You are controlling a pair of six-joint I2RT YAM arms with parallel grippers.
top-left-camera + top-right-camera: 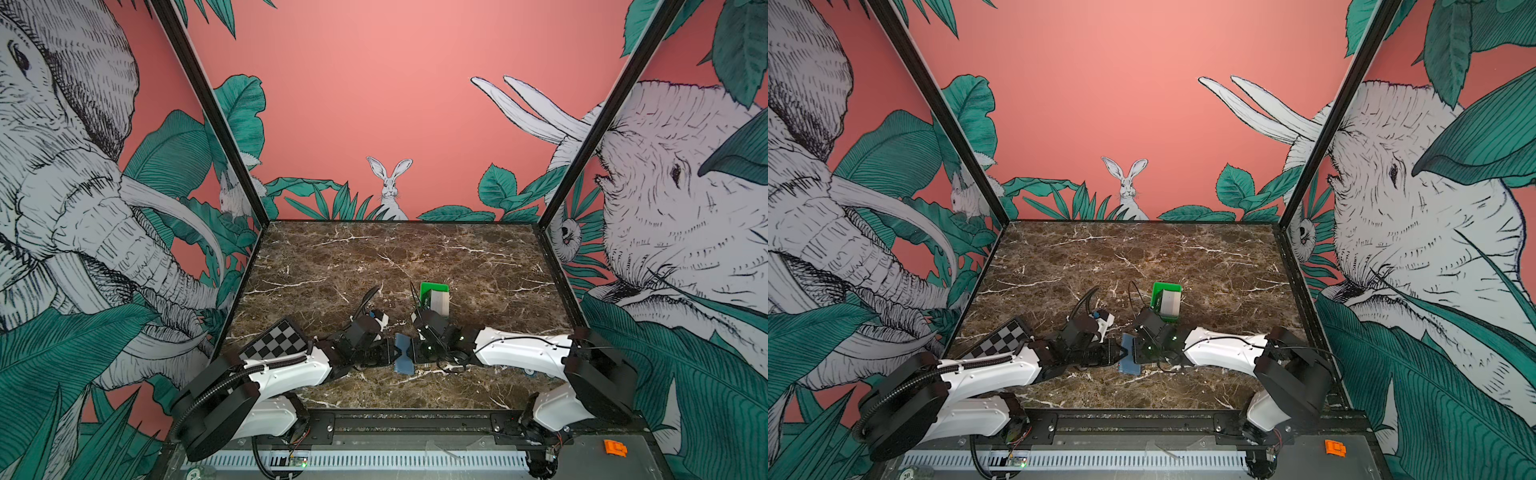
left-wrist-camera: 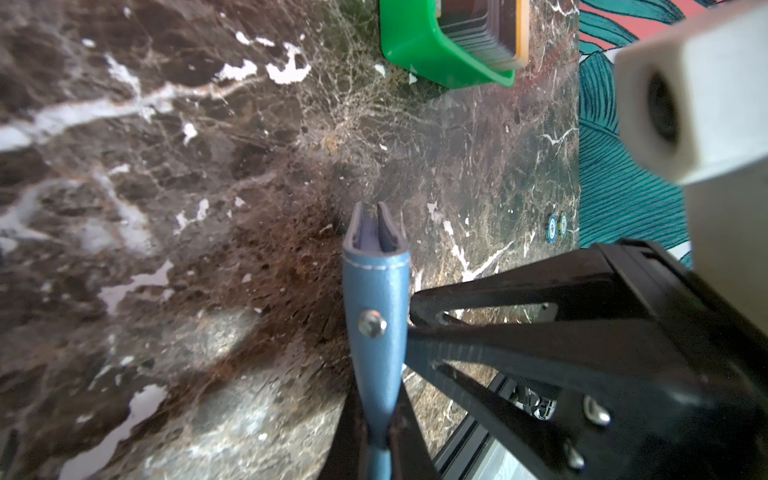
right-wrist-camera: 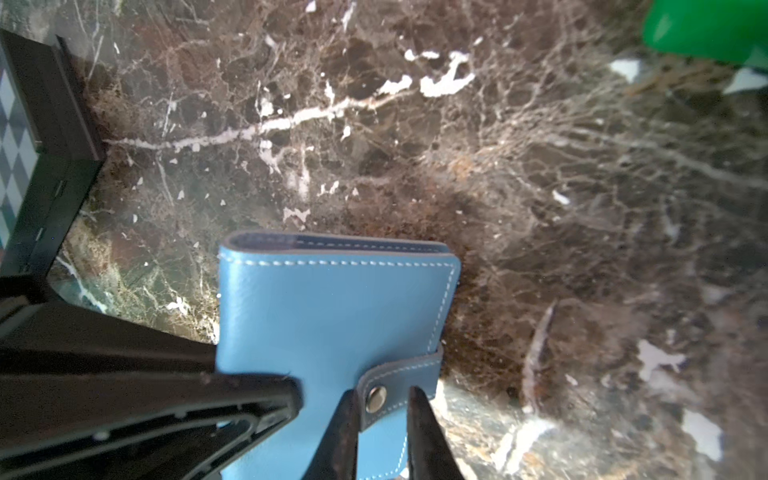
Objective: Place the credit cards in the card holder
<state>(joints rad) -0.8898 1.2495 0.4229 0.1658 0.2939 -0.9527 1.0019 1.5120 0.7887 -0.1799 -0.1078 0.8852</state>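
The slate-blue card holder (image 1: 404, 359) (image 1: 1128, 357) is folded shut and held on edge just above the marble, between both grippers. My left gripper (image 2: 376, 419) is shut on its edge, pinching the card holder (image 2: 376, 299) from the left. My right gripper (image 3: 382, 399) has its jaws narrowly apart around the snap end of the tab on the card holder (image 3: 332, 316). Whether they squeeze the tab I cannot tell. The credit cards (image 1: 440, 301) (image 1: 1170, 302) (image 2: 478, 37) stand as a stack in a green tray, just beyond the right gripper.
The green tray (image 1: 432, 287) (image 1: 1165, 286) (image 2: 415, 50) (image 3: 706, 29) sits mid-table. A checkerboard plate (image 1: 276, 338) (image 1: 1003, 338) lies by the left arm. Printed walls enclose the marble table (image 1: 374, 257) on three sides. A small orange part (image 1: 615, 448) lies on the front rail.
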